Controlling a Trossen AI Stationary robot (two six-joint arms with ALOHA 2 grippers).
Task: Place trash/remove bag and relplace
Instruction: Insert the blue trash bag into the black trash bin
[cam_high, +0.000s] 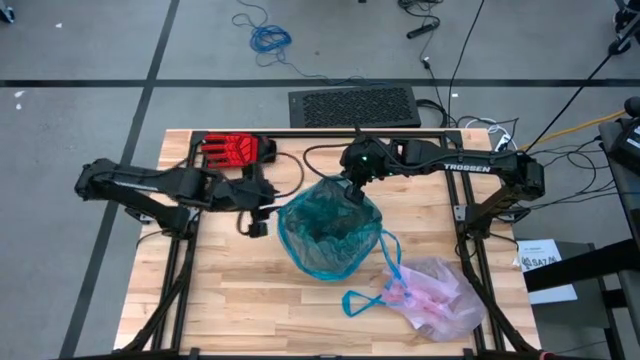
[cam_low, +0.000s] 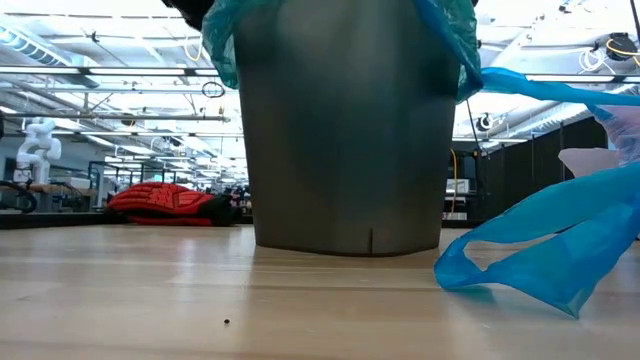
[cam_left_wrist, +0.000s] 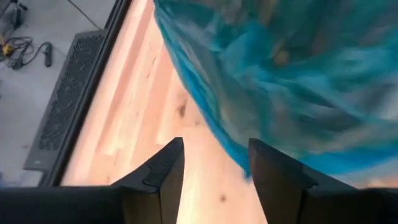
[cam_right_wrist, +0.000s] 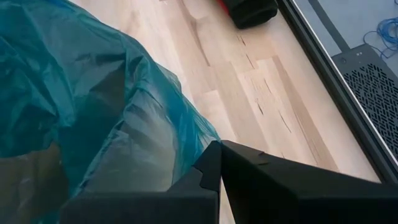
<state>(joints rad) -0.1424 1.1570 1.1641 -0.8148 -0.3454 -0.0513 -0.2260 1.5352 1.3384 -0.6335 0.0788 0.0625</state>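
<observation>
Pink bag (cam_high: 440, 298) lies crumpled on table (cam_high: 220, 300), right of bin (cam_low: 345, 140); thin, light, slippery, tears easily. Best hold: crumpled folds (cam_high: 362, 300). Left gripper (cam_high: 256, 213) fingers partly open, empty, beside green liner (cam_high: 330, 228). Right gripper (cam_high: 352, 184) fingers closed at bin rim.

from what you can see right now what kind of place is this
Probably a robotics lab or workshop: a wooden table in a metal frame, loose cables on the grey floor, and a white robot arm among benches behind.
</observation>
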